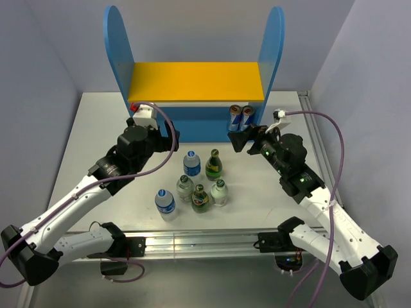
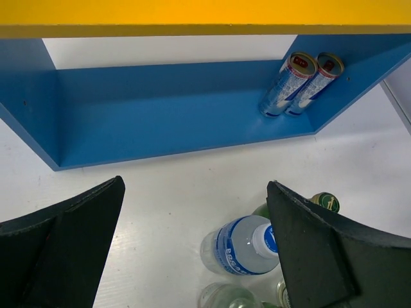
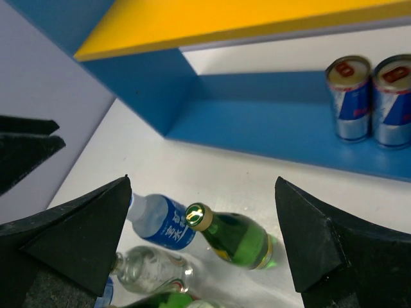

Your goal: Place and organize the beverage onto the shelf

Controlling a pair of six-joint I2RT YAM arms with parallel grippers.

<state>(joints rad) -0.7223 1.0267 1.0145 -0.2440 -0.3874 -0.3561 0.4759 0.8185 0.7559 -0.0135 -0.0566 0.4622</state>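
Bottles [image 1: 200, 197], all six, stand clustered on the bench [image 1: 96, 128] just before the shelf [image 1: 119, 45], none placed yet; left hand [image 2: 194, 186] and right hand [image 3: 201, 183] both gape released, empty, angled toward the cluster, probably to pick a first bottle; blue-silver cans [image 1: 242, 115] occupy the lower level's right end.

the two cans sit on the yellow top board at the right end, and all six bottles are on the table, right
No. The two cans stand at the right end of the blue lower level, not on the yellow upper board, as the left wrist view shows. The six bottles are on the table.
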